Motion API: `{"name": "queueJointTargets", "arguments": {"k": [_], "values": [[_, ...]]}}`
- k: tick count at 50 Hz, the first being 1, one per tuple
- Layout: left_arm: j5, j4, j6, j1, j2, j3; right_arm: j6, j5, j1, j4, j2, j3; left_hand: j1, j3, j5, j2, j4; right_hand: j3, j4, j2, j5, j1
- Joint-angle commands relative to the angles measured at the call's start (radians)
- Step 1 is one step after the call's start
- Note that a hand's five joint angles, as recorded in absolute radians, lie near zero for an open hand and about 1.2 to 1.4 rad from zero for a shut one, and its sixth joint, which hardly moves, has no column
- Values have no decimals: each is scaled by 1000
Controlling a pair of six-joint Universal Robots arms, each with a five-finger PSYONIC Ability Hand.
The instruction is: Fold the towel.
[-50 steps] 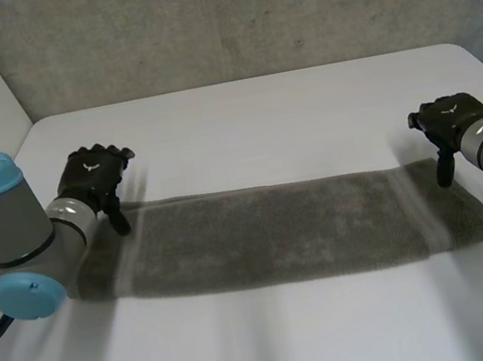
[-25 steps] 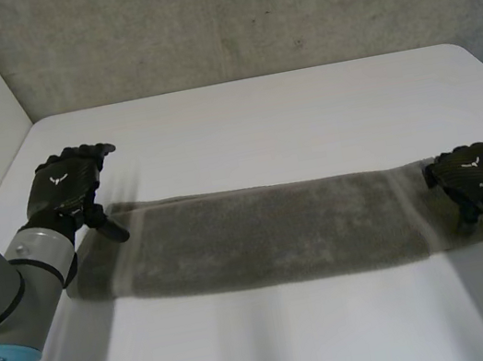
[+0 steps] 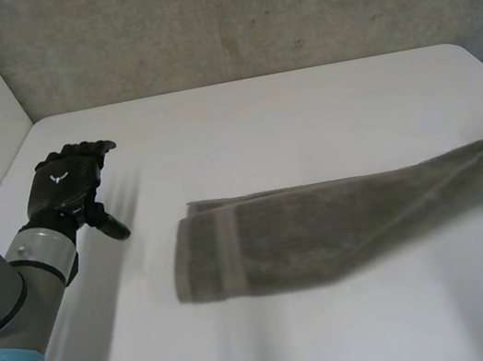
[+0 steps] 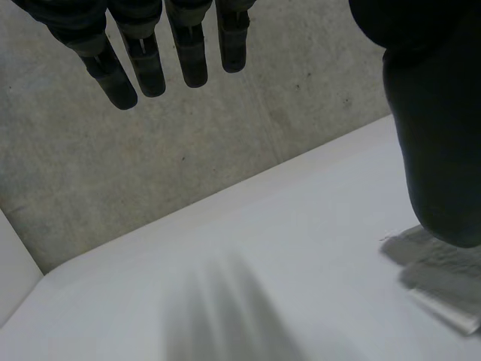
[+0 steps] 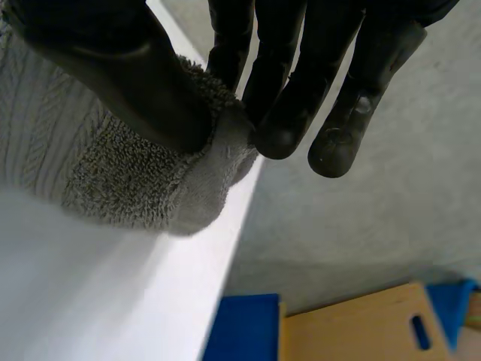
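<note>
Right hand [image 5: 120,71] clamped on towel [image 3: 324,222] end at 3 o'clock; left hand [image 3: 70,187] fingers apart, empty, 9 o'clock over tabletop [image 3: 261,130].

1. Light's soft and even: the white table [image 3: 305,113] is bright all around the left hand [image 3: 70,187], while the concrete wall [image 3: 240,12] beyond its fingers is a duller grey.
2. The towel [image 3: 324,222] drops only a thin, soft shadow along its near edge.
3. Right wrist view: the right hand [image 5: 113,83] reads nearly pure black against the towel and the grey floor beyond the table edge — the towel end in its pinch is lit light grey.
</note>
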Motion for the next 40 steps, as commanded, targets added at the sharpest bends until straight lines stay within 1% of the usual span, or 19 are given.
{"name": "queueJointTargets", "arguments": {"k": [1,2,3,4,5,7,8,10,13,14,17,18,19,20,25,27,28,32,40], "values": [[-2,-2,-1,-2,14,2,14,-32,380,97,2,-208,-83,-70,-217,-83,-86,66,59,98,71,79],[-2,-2,-1,-2,14,2,18,-25,484,97,29,-247,-83,-70,-217,-83,-86,66,59,98,71,79],[-2,-2,-2,-2,14,1,18,-25,485,97,29,-247,-83,-70,-217,-83,-86,66,59,98,71,79],[-2,-2,-1,-2,14,1,24,-25,578,96,69,-280,-83,-70,-217,-83,-86,66,59,98,71,79],[-2,-2,-1,-2,14,1,24,-25,579,96,69,-281,-83,-70,-217,-83,-86,66,59,98,71,79],[-3,-2,-1,-3,14,1,26,-28,745,96,149,-328,-83,-70,-217,-83,-86,66,59,98,71,79],[-3,-2,-1,-3,14,1,26,-28,746,96,149,-328,-83,-70,-217,-83,-86,66,59,98,71,79],[-3,-2,-1,-3,13,-1,26,-26,882,96,236,-353,-83,-70,-217,-83,-86,66,59,98,71,79],[-3,-3,-1,-5,13,-1,28,-28,938,96,284,-356,-83,-70,-217,-83,-86,66,59,98,71,79],[-3,-3,-1,-5,13,-2,28,-34,994,96,328,-354,-83,-70,-217,-83,-86,66,59,98,71,79],[-2,-5,1,-8,11,-7,29,-31,1033,97,368,-353,-83,-70,-217,-83,-86,46,40,79,51,60],[-2,-5,2,-10,10,-8,28,-25,1052,96,381,-348,-83,-70,-217,-83,-86,-567,-574,-534,-562,-553],[-2,-5,2,-10,10,-8,28,-25,1053,96,381,-348,-83,-70,-217,-83,-86,-573,-580,-541,-568,-559],[-2,-5,4,-11,7,-8,31,-16,1054,96,384,-342,-83,-70,-217,-83,-86,-1156,-1162,-1123,-1151,-1142],[-2,-5,8,-16,-4,-10,110,26,1001,106,373,-321,-83,-70,-217,-83,-86,-1156,-1162,-1123,-1151,-1142],[-2,-5,10,-26,-4,-10,188,34,915,115,315,-255,-83,-70,-217,-83,-86,-1156,-1162,-1123,-1151,-1142],[-2,-5,10,-26,-4,-10,189,34,915,116,315,-255,-83,-70,-217,-83,-86,-1156,-1162,-1123,-1151,-1142],[-3,-5,10,-34,-4,-11,248,14,791,102,195,-82,-83,-70,-217,-83,-86,-1156,-1162,-1123,-1151,-1142],[0,-3,10,-36,-4,-19,245,-48,613,19,160,158,-83,-70,-217,-83,-86,-1156,-1162,-1123,-1151,-1142]]}}
